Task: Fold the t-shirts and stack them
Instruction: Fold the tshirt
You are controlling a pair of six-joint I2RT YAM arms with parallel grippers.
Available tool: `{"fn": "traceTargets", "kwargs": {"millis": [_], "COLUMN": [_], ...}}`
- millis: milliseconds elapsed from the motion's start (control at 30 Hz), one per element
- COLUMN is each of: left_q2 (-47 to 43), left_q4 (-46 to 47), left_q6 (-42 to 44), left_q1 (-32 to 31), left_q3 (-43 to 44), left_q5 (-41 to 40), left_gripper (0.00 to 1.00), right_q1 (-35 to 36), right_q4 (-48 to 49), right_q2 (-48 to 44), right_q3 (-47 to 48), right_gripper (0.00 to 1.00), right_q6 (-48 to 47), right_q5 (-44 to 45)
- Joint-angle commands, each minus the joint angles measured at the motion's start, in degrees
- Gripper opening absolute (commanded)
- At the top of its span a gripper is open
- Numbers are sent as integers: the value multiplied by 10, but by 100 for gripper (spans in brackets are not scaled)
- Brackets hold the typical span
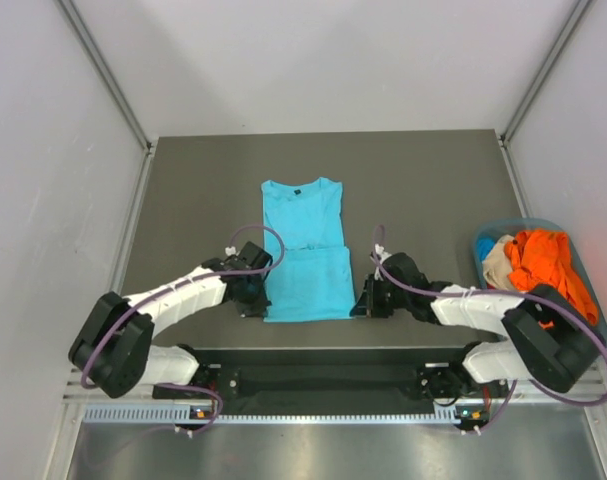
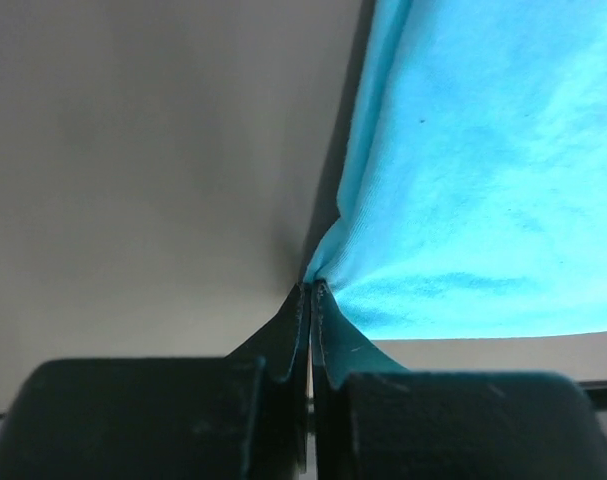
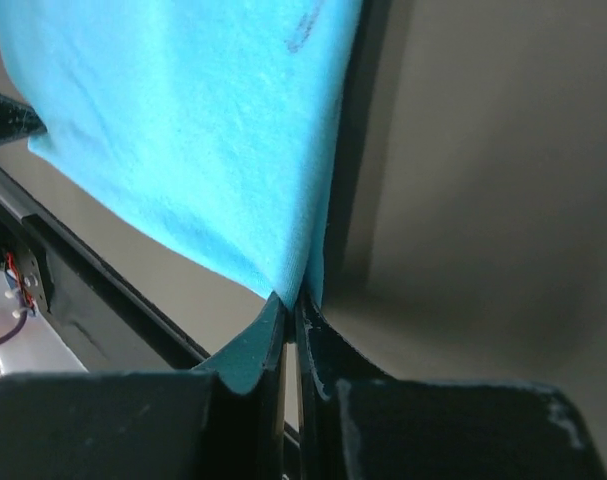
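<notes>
On matte table (image 1: 183,200), soft rectangular t-shirt (image 1: 305,260)

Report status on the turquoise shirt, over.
Left gripper shut on turquoise t-shirt, near-left corner. Right gripper shut on near-right corner. Basket off right, nothing blocking.

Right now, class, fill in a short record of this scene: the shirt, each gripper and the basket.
shirt: turquoise t-shirt lying flat on the table as a long rectangle, collar at the far end
left gripper: shut on the shirt's near left corner
right gripper: shut on the shirt's near right corner
basket: at the right, beside the right arm; holds orange cloth and beige cloth
folded stack: none in view
</notes>
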Motion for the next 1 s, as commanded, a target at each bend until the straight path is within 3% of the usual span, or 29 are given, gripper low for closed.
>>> {"fn": "traceTargets", "kwargs": {"millis": [0, 100, 167, 267, 433, 567, 633, 667, 767, 967], "left_q2": [-21, -25, -30, -59, -80, -79, -79, -76, -45, -22], "left_q4": [-84, -91, -108, -123, -147, -45, 4, 23, 20, 1], "left_q6": [-20, -25, -33, -37, -21, -14, -25, -30, -35, -26], "left_q1": [-10, -18, -24, -27, -27, -26, -27, -27, -27, -27], "left_q3": [-18, -18, -13, 4, 74, 83, 59, 53, 44, 32], "left_q5": [-11, -7, -12, -9, -29, 51, 108, 117, 96, 43], "left_gripper": [0, 3, 17, 32, 32, 31, 30, 30, 29, 27], "right_q1": [16, 25, 25, 25, 25, 26, 25, 25, 26, 26], "right_q4": [-77, -86, -100, -144, -227, -277, -272, -266, -231, -166], "right_q2": [-34, -51, -58, -69, -97, -112, -117, -117, -101, -51], "right_q3": [-37, -39, -37, -20, 24, 64, 71, 78, 93, 93], "right_gripper": [4, 18, 23, 24, 25, 26, 20, 11, 4, 5], "right_q6": [30, 35, 35, 31, 27, 16, 7, 5, -19, -45], "right_q5": [50, 59, 67, 91, 101, 118, 111, 97, 67, 25]}}
